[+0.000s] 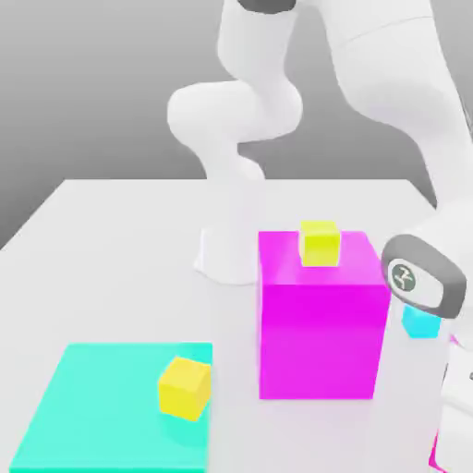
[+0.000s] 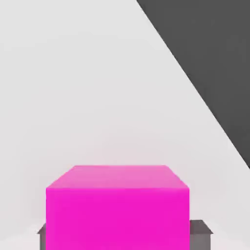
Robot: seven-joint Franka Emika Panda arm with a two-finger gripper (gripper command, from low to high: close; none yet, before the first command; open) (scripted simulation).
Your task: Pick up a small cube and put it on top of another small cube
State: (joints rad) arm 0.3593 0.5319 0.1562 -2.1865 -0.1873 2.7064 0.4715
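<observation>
Magenta cube: your claw (image 2: 125, 234) is still open around the small pink cube (image 2: 117, 207); in the hand view it sits between the two grey fingers (image 2: 201, 234), whose tips flank its lower corners.
Claw state: open, with the cube off-centre between the fingers, so treat the cube as not yet held.
Claw in exterior view: low at the exterior view's right edge, mostly hidden behind the wrist (image 1: 423, 277); a sliver of magenta shows beneath it at the frame's lower corner.
Cyan cube (image 1: 421, 321): just beside the wrist, partly covered by it, the nearest small cube to your claw.
Big block (image 1: 319, 319): close beside the claw, toward the exterior view's left, with a yellow cube (image 1: 320, 243) on its top.
Second yellow cube (image 1: 185, 386): well away from the claw, on the teal mat (image 1: 102, 397).
Step in hand: grasp not made yet; closing the fingers on the cube comes next, then lifting and carrying to a target cube, by my reading.
Risk, lift: rise straight or you may clip the cyan cube and knock it off position.
Risk, travel: swinging low toward the exterior view's left would drive the arm into the big block and topple its yellow cube.
Risk, placing: a small off-centre release lets the pink cube tip off its equally small base.
Risk, grip: a shallow hold near the cube's lower edge could let it pivot or slip during the carry.
</observation>
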